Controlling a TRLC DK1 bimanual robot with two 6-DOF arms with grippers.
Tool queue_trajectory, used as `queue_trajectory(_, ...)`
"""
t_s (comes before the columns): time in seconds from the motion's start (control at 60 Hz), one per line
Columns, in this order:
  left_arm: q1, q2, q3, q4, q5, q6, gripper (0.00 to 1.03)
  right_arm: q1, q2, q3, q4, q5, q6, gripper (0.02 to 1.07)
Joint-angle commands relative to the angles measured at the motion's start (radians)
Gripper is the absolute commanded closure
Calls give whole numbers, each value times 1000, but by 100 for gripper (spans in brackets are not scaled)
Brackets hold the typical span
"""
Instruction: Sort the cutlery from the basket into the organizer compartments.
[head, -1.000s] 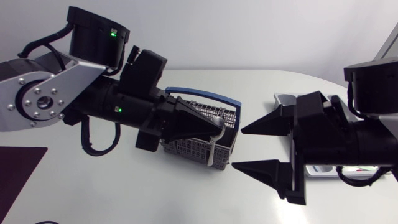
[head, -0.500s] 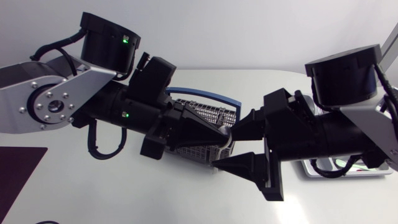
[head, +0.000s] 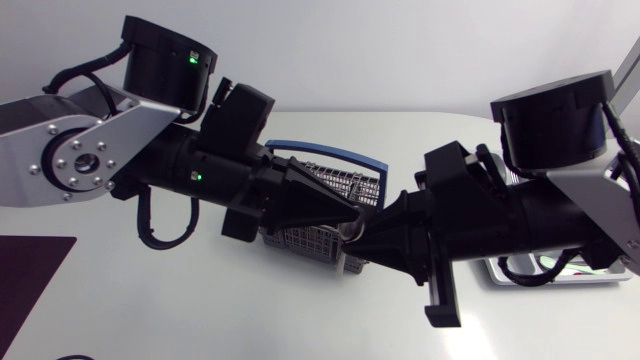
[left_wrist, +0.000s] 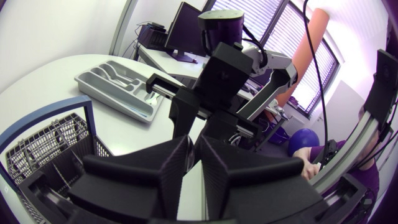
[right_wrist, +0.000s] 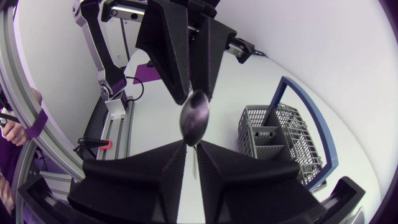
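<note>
**Head view:** You've got both arms meeting over the surface (head: 200, 300) near its ctr. The left end effector (head: 345, 212) comes in from the left, above the basket (head: 335, 180), w/ its fingers pressed close. The right end effector (head: 375, 232) comes in from the right and meets it tip to tip, fingers also drawn in. A silvery bit of the spoon (head: 353, 228) shows btwn the 2 tips, off the surface, at the basket's right side. The basket is grey mesh w/ a blue handle, and the organizer (head: 545, 281) lies far right, mostly hidden under the right arm.

**Left wrist view:** You see the left end effector (left_wrist: 195, 146) w/ only a thin slit btwn its 2 fingers. The right end effector (left_wrist: 200, 127) points straight at it, just ahead. The basket (left_wrist: 50, 146) sits beside and below, and the organizer (left_wrist: 121, 87) lies well apart, beyond it.

**Right wrist view:** The right end effector (right_wrist: 194, 155) is clamped on the spoon (right_wrist: 194, 118) handle. The bowl stands up ahead of its tips. The left end effector (right_wrist: 198, 93) pinches the bowl's far tip, so both grip the 1 spoon. The basket (right_wrist: 280, 140) sits off to the side, on the surface.
</note>
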Motion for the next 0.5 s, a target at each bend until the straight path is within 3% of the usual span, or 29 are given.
queue_trajectory(0.0,10,8,30,16,21,-1,60,11,16,16,-24,-9,16,101)
queue_trajectory(0.233,23,7,20,35,17,-18,56,21,11,6,-38,3,15,101)
queue_trajectory(0.3,46,-4,24,35,12,-23,49,14,7,3,-52,5,7,101)
queue_trajectory(0.483,141,-33,29,33,-11,-33,49,-80,-30,-23,-90,-1,-45,101)
